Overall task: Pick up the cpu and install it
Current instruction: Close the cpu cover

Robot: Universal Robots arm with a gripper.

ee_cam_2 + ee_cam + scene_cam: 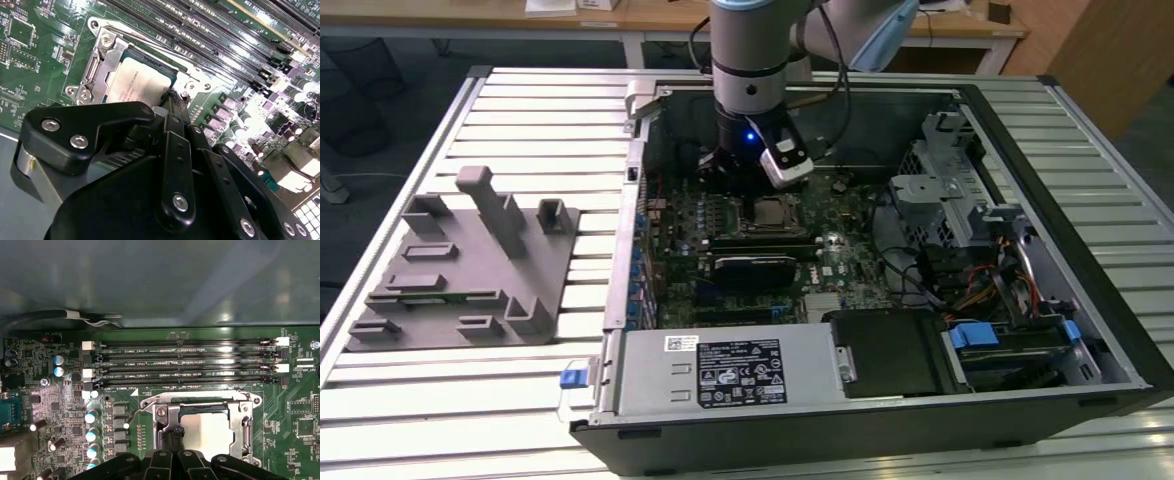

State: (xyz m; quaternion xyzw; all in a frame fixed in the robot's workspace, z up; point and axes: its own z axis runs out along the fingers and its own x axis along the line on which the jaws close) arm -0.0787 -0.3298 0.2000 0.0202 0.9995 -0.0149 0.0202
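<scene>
An open black computer case [1067, 330] lies on its side on a pale, slatted metal bench [534, 110]. At the exterior view's left, well apart from the case, a grey moulded fixture with upright posts [467, 265] rests on the bench. The silver-and-blue robot arm [750, 60] reaches down into the case, and its black jaws hang just above the green motherboard [295, 405].

The cpu, a small flat square chip with a silvery-grey metal top [135, 85], sits inside the bright metal socket frame [102, 62] on the motherboard, flat and level with the frame around it. In both wrist views the jaws are drawn together into a narrow tip with no gap between them, and nothing is held in them. That tip stands at the edge of the cpu, over the frame's side. Whether it touches the chip or the frame cannot be told.

A thin wire lever [136, 414] juts out beside one corner of the frame. Four long dark memory slots [185, 362] run parallel just beyond the socket. In the exterior view a black rectangular heatsink block [754, 270] lies on the motherboard near the socket, on the side toward the silver power supply box with a black label [720, 370].
</scene>
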